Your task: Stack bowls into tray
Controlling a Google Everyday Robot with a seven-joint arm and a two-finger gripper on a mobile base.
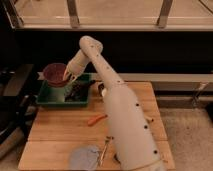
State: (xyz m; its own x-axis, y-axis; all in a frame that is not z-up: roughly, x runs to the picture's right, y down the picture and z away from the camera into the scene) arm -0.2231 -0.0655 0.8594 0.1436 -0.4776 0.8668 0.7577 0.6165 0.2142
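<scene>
The dark purple bowl (54,74) hangs a little above the back left part of the green tray (50,98). My gripper (68,76) is at the bowl's right rim and looks shut on it. The arm reaches from the lower right up and over to the tray. A dark heap (78,92) lies in the right half of the tray. The round orange thing does not show; it may be hidden behind the arm.
An orange stick-like thing (96,119) lies mid-table. A round grey-blue cloth (84,156) and a metal utensil (104,149) lie near the front edge. A dark chair (15,90) stands left of the wooden table (55,130).
</scene>
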